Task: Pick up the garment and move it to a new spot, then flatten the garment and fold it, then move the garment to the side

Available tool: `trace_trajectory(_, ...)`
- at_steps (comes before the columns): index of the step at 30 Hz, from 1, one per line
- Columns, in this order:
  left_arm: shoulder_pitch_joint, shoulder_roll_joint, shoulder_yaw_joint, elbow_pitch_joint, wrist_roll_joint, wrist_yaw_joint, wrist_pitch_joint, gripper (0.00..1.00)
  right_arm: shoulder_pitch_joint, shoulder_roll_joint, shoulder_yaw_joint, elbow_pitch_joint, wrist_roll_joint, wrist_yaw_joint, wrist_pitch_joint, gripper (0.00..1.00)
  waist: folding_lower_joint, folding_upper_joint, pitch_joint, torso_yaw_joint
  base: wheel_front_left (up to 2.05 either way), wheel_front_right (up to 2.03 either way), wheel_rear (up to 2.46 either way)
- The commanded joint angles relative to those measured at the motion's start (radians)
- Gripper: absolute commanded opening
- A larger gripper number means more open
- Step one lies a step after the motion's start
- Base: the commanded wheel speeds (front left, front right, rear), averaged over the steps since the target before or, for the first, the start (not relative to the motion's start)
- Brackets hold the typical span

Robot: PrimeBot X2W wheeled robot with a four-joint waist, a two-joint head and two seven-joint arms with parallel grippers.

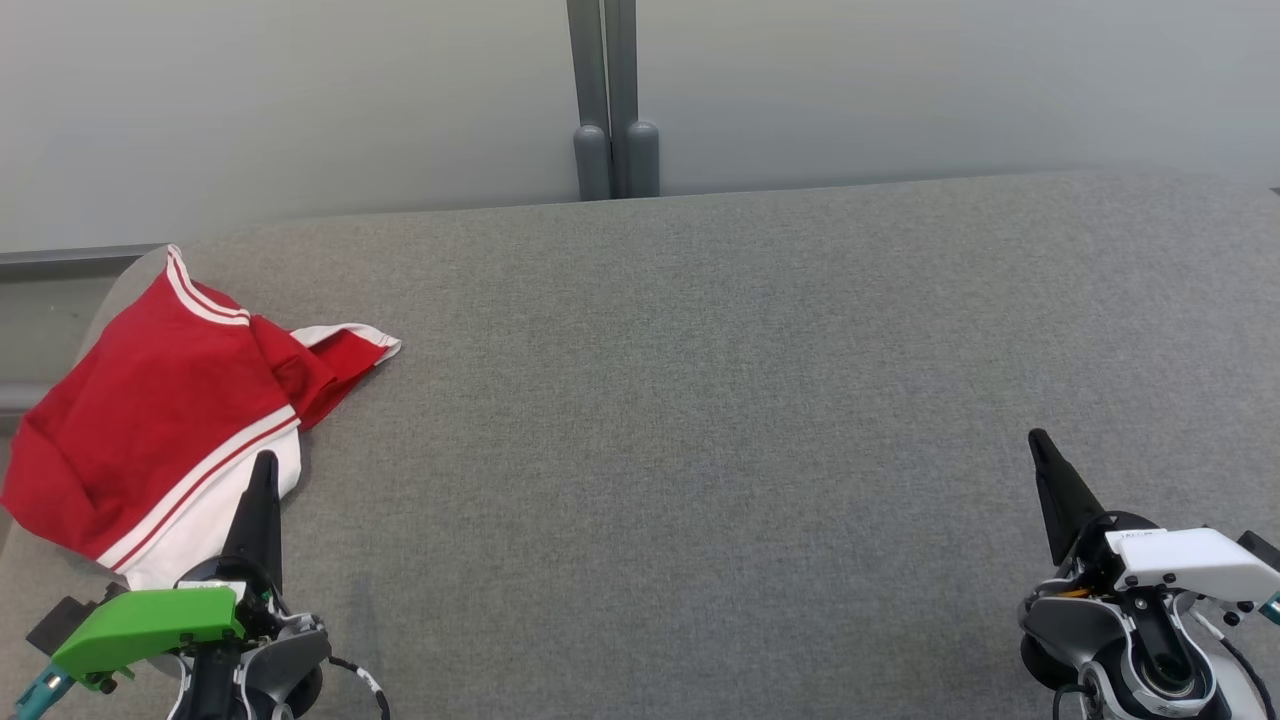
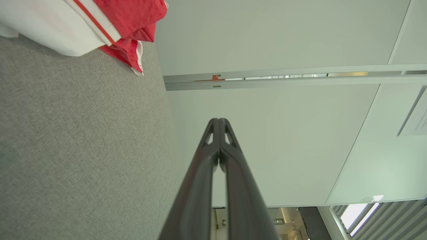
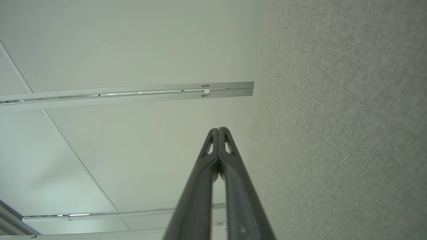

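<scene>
Two grippers sit low in your head view, and neither holds anything. The left gripper (image 1: 265, 460) has its fingers pressed together to a single dark point, and your left wrist view shows the same closed pair aimed at the pale wall. The right gripper (image 1: 1036, 438) is likewise closed, well apart from the cloth.

The red garment (image 1: 160, 400), with white stripes and a white band, lies crumpled at the left edge of the grey fabric surface (image 1: 700, 400). It is too bunched for you to tell what kind of garment it is. Its left side runs past the surface's rounded corner. The left finger and the green wrist cover (image 1: 150, 620) hide part of the white band, but the finger does not touch the cloth. In the left wrist view the garment is cut off by the top edge and lies off to the side of the fingers.
</scene>
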Motion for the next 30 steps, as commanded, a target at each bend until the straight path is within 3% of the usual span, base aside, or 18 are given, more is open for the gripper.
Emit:
trace_trajectory(1,0.012,0.007,0.002,-0.002,0.0,-0.006,0.003,0.0,0.009,-0.004,-0.001,-0.004,0.007,0.001,0.003,0.0,0.0,0.0,0.0,0.0,0.0,0.0,0.0)
trace_trajectory(30,0.012,0.007,0.002,-0.002,0.0,-0.006,0.003,0.0,0.009,-0.004,-0.001,-0.004,0.007,0.001,0.003,0.0,0.0,0.0,0.0,0.0,0.0,0.0,0.0)
